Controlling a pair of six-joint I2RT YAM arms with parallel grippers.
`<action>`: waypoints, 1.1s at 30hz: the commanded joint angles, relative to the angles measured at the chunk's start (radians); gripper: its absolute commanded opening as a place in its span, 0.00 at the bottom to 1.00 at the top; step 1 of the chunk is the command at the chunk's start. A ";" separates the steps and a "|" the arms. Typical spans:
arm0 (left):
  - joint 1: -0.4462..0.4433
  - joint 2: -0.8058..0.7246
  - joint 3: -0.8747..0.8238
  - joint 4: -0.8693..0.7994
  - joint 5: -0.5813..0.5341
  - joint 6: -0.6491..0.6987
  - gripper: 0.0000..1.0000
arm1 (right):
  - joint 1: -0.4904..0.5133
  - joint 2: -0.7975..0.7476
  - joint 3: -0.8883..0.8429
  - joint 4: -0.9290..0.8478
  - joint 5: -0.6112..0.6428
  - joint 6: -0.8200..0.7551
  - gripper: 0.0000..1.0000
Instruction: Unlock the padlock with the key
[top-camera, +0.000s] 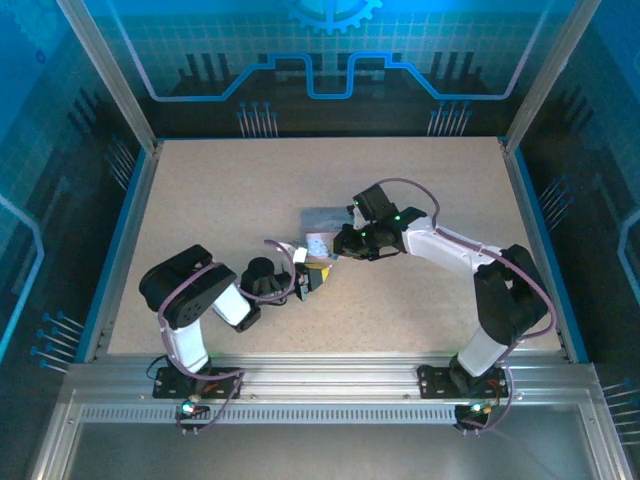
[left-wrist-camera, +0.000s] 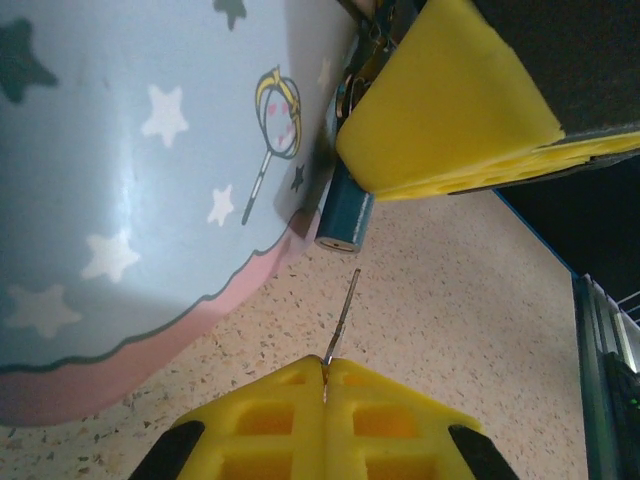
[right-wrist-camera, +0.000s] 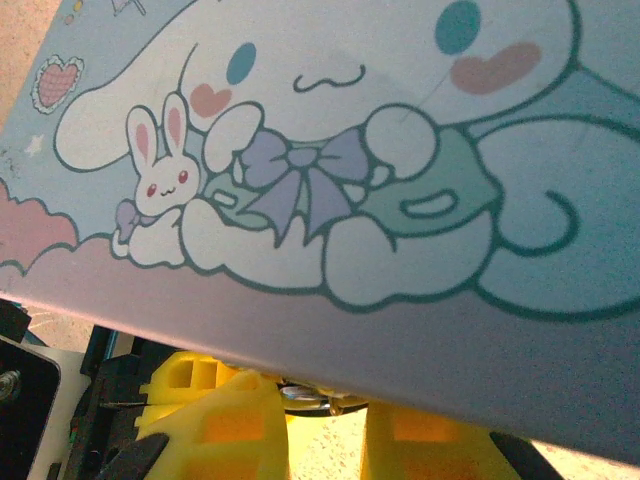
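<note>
Left wrist view: left claw (left-wrist-camera: 325, 375), yellow pads pressed together, pinching the key (left-wrist-camera: 343, 310) by its base. The thin blade sticks out toward the padlock (left-wrist-camera: 345, 212). The key's tip is just short of the padlock's round blue end face, with a small gap between them and no contact. The padlock hangs against the side of the cartoon tin (left-wrist-camera: 130, 200), its lower end well above the speckled surface (left-wrist-camera: 450, 300). One yellow pad of the right claw covers the padlock's upper part.

Right wrist view: the tin's (right-wrist-camera: 400, 150) picture side, white long-eared character and small rabbit. Below its edge is the right claw (right-wrist-camera: 325, 400), pads narrowly apart, with a bit of bright metal between them. Taken with the left wrist view, it is pinching the padlock. The key cannot be made out here.

Top view: both claws meet at the near side of the tin (top-camera: 322, 222), left claw (top-camera: 303, 280) coming from the left, right claw (top-camera: 337, 250) from the right. Padlock and key are too small to pick out here.

Room: the tin sits mid-surface (top-camera: 220, 200), well apart from every blue-rimmed edge. Bare board lies open on the far side and to both flanks. The tight spot is between the two claws, close against the tin.
</note>
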 joint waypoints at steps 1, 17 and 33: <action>0.012 0.004 0.017 0.033 0.028 -0.001 0.00 | -0.011 -0.037 0.012 0.028 -0.037 0.006 0.05; 0.026 -0.019 0.015 0.033 0.005 0.009 0.00 | -0.012 -0.037 0.016 0.027 -0.051 0.012 0.05; 0.030 -0.064 0.000 0.033 0.002 -0.001 0.00 | -0.013 -0.031 0.003 0.039 -0.048 0.015 0.05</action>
